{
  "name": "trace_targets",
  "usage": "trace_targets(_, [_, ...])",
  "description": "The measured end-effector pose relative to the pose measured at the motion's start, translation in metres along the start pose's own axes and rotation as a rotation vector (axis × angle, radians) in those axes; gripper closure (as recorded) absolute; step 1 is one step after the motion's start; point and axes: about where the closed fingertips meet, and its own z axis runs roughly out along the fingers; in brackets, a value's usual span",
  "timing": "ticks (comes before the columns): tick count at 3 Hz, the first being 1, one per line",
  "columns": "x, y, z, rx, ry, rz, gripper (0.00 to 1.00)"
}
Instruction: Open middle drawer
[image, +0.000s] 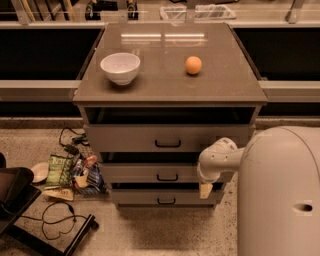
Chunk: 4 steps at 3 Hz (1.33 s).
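The middle drawer (150, 173) is the grey front with a small black bar handle (167, 177), between the taller top drawer (130, 138) and the narrow bottom drawer (140, 196) of a grey cabinet. A dark gap shows above each front. My white arm bends in from the right, and my gripper (205, 190) hangs at the right end of the drawer fronts, level with the gap between the middle and bottom drawers. It is well to the right of the middle handle and holds nothing I can see.
A white bowl (120, 67) and an orange (193, 65) sit on the cabinet top (165, 85). Snack bags (70, 172) and a black cable (55, 217) lie on the floor to the left. My white body (280, 195) fills the lower right.
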Motion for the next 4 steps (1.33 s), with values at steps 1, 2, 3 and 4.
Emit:
trace_targets(1, [0.0102, 0.0122, -0.0117, -0.03, 0.023, 0.016, 0.42])
trace_targets(2, [0.0102, 0.0122, -0.0118, -0.03, 0.023, 0.016, 0.66])
trace_targets(3, [0.0111, 0.0131, -0.016, -0.03, 0.027, 0.017, 0.89])
trace_targets(4, [0.0108, 0.0119, -0.021, -0.03, 0.027, 0.017, 0.91])
